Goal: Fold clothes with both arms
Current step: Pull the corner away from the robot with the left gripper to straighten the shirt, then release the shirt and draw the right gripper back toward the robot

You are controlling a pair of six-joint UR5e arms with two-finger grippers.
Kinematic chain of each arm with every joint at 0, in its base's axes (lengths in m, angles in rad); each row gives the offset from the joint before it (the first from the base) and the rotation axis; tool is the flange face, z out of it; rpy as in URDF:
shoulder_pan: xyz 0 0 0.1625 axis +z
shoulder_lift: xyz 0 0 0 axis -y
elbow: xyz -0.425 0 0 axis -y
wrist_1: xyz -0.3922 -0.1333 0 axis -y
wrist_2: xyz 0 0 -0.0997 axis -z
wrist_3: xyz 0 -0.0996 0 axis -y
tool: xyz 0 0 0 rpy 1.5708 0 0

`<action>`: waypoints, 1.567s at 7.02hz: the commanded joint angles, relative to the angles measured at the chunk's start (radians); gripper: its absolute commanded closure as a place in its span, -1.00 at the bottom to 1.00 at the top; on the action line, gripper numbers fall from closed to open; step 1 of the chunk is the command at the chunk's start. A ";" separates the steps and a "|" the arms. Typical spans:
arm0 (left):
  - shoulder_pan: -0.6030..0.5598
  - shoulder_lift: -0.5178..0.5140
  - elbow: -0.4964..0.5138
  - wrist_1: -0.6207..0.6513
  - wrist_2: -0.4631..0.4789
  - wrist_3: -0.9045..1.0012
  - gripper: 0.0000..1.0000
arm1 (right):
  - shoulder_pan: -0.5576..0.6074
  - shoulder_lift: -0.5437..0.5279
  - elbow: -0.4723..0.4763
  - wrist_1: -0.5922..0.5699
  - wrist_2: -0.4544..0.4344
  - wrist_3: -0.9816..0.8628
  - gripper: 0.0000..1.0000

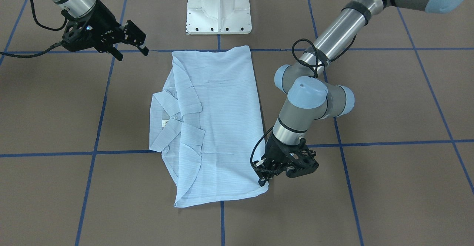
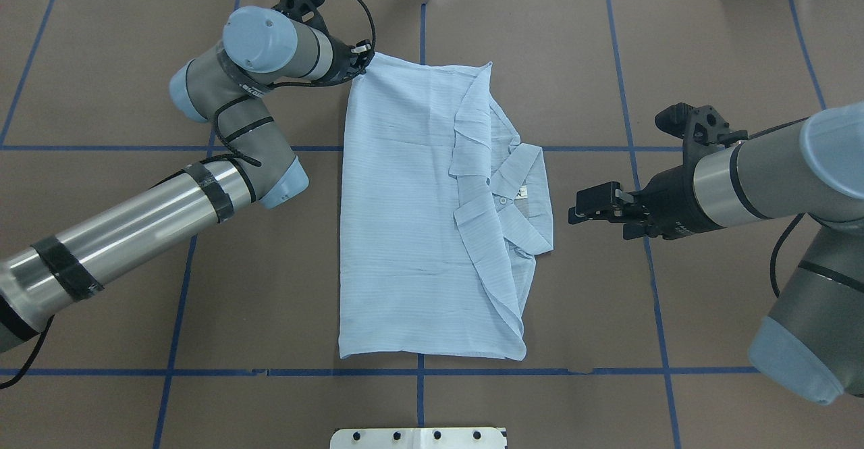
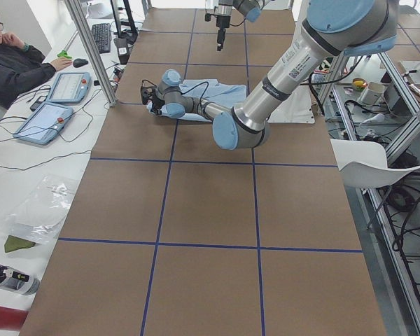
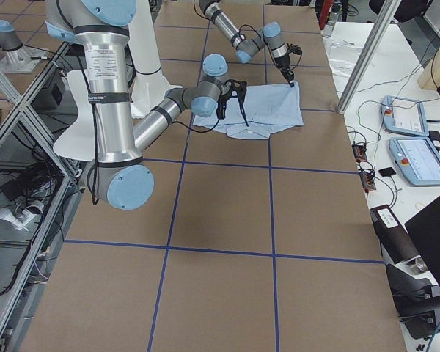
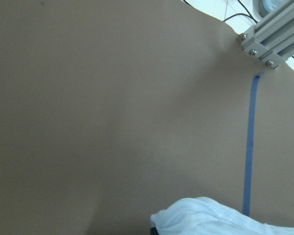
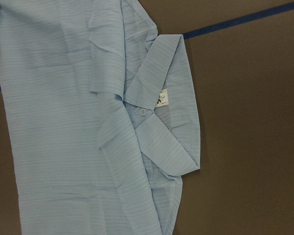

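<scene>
The light-blue striped shirt (image 2: pixel 405 219) lies flat on the brown table, folded into a long rectangle. Its collar (image 2: pixel 520 192) points toward my right arm. My left gripper (image 2: pixel 365 57) is down at the shirt's far left corner (image 1: pixel 261 186), with its fingers close together on the fabric. The left wrist view shows a bunched bit of cloth (image 5: pixel 220 218) at its lower edge, and the fingers themselves are out of frame. My right gripper (image 2: pixel 579 209) hovers open beside the collar, apart from the shirt, and in the front view the right gripper (image 1: pixel 132 53) holds nothing. The right wrist view looks down on the collar (image 6: pixel 159 112).
The white pedestal base (image 1: pixel 218 7) stands at the robot's edge of the table. Blue tape lines (image 2: pixel 418 372) grid the brown surface. An aluminium post (image 5: pixel 269 39) rises at the far edge. A person (image 3: pixel 14 56) sits at a side desk with control tablets (image 3: pixel 56 105).
</scene>
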 commanded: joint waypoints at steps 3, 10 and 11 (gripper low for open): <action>-0.011 -0.022 0.062 -0.053 0.019 0.024 0.53 | -0.009 0.002 -0.018 0.000 -0.033 0.000 -1.00; -0.057 0.359 -0.474 0.037 -0.145 0.108 -1.00 | -0.206 0.301 -0.147 -0.320 -0.309 -0.129 -1.00; -0.057 0.396 -0.594 0.139 -0.179 0.109 -1.00 | -0.244 0.324 -0.193 -0.321 -0.358 -0.179 -1.00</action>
